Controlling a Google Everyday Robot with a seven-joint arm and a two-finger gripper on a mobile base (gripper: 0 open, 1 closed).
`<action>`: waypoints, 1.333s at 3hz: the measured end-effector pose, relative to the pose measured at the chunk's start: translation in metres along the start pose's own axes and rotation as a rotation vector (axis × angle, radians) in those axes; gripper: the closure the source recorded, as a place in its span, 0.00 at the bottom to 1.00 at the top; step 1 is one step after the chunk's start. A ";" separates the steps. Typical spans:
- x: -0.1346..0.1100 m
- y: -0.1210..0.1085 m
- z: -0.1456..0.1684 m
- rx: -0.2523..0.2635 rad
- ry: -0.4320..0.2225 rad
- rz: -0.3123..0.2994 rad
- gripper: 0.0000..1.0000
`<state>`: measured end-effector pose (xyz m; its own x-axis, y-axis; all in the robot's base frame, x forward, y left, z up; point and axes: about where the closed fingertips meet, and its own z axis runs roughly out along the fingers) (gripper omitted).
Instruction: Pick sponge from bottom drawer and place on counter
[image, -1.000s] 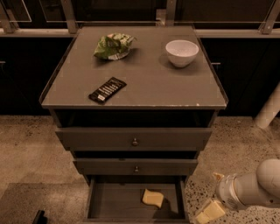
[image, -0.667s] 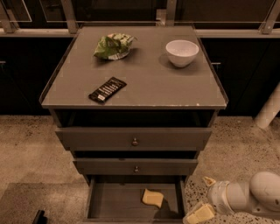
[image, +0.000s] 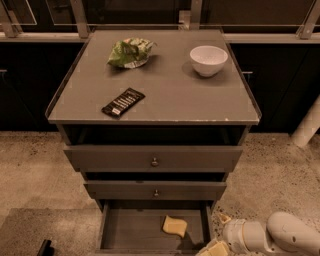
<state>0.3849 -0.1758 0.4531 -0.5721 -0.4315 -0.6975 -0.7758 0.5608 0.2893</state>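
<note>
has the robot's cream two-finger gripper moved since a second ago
Yes. The cream two-finger gripper has shifted left, closing on the right front corner of the open grey-brown wooden bottom drawer, low beside it.

No lettering is readable; pale marks on the flat black packet (image: 123, 102) are illegible. The cream gripper (image: 211, 248) sits at five o'clock.
</note>
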 end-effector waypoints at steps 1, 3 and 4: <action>-0.003 0.007 -0.006 0.019 0.015 -0.007 0.00; 0.038 -0.004 0.046 0.076 -0.013 0.021 0.00; 0.050 -0.058 0.140 0.041 -0.065 0.027 0.00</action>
<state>0.4385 -0.1316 0.3097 -0.5733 -0.3693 -0.7314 -0.7478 0.6006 0.2829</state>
